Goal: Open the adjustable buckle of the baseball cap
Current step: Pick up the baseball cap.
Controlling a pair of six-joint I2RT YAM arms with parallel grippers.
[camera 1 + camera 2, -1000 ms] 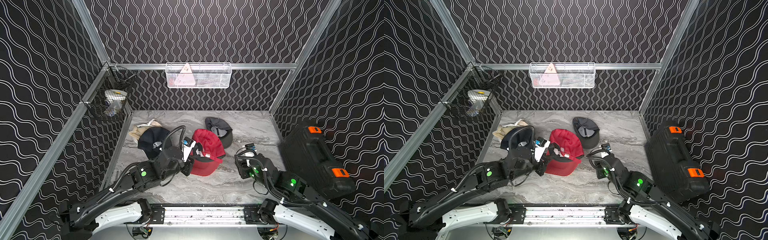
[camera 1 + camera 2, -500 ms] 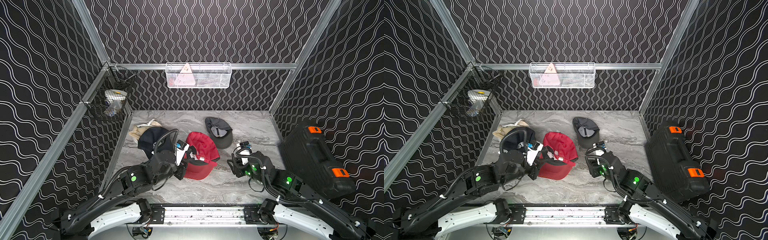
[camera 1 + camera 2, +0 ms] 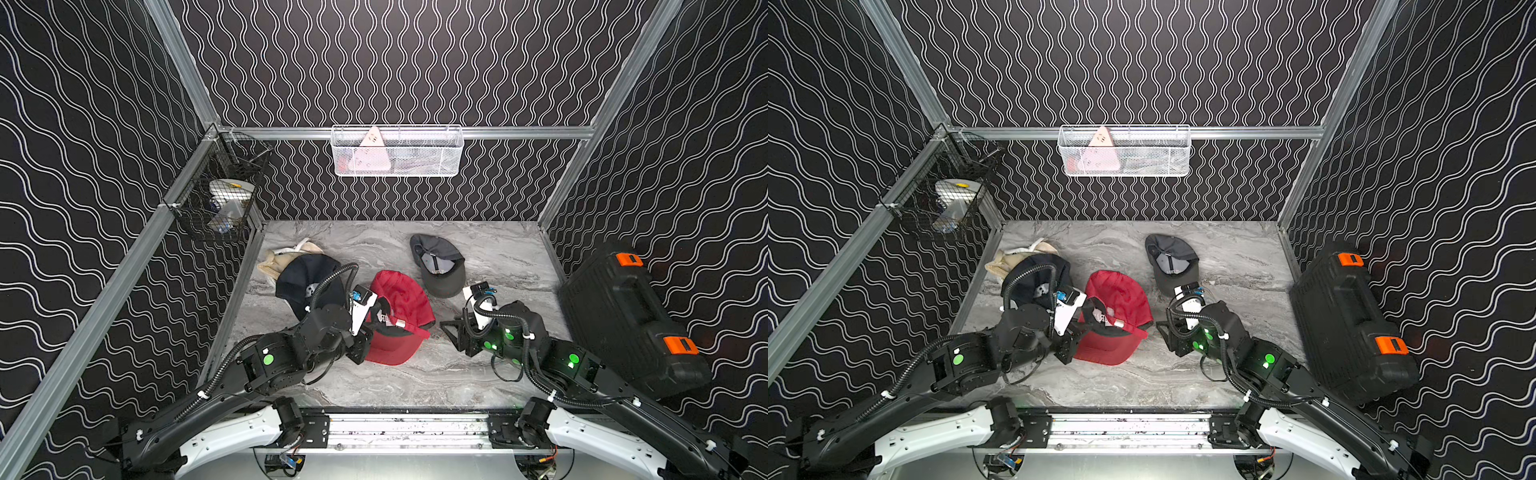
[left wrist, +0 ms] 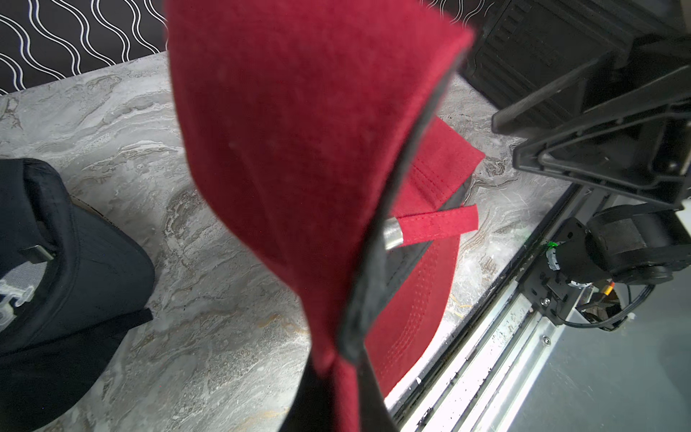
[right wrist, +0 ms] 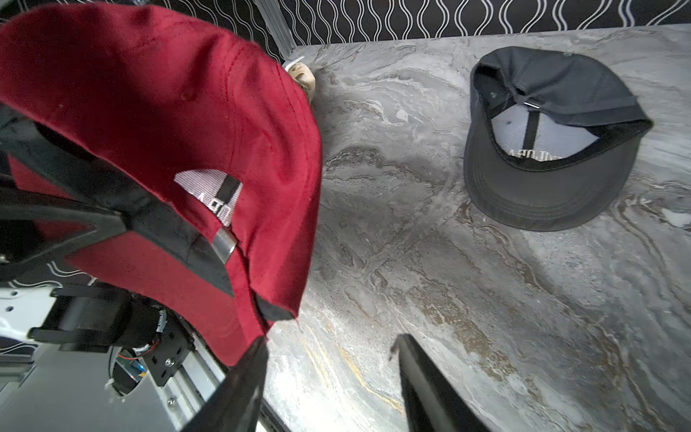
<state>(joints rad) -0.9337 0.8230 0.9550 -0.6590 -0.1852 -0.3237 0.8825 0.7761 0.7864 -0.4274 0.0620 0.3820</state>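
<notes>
Red baseball cap [image 3: 401, 291] hangs in the air above the middle of the tabletop [image 3: 498, 257]. Its brim hangs above the marble toward the near edge, and its inside shows in both top views. The left claw [image 4: 336, 389] is clamped on the crown's rim, with red cloth and black sweatband pinched between its fingers and drawn up off the surface. Since a second ago this arm has pulled back a little. The cap has moved with it toward the near edge and slightly leftward.

The right claw [image 5: 329, 355] has travelled in from the right and now hangs just beside the cap's rim, jaws apart and holding nothing. Whether a fingertip brushes the cloth I cannot tell. The silver buckle [image 4: 392, 233] sits on the rim on that claw's side, with the red strap [image 4: 437, 226] threaded through it and its tail sticking out.

A dark cap [image 3: 307, 276] lies just to the left, overlapping a beige cap [image 3: 286, 253]. A grey cap [image 3: 440, 266] lies upturned farther back, and a black case [image 3: 623, 316] rests against the right wall. From the left wrist, the raised crown hides part of the buckle. In the right wrist view, the folded rim lies between the fingertips and the buckle.
</notes>
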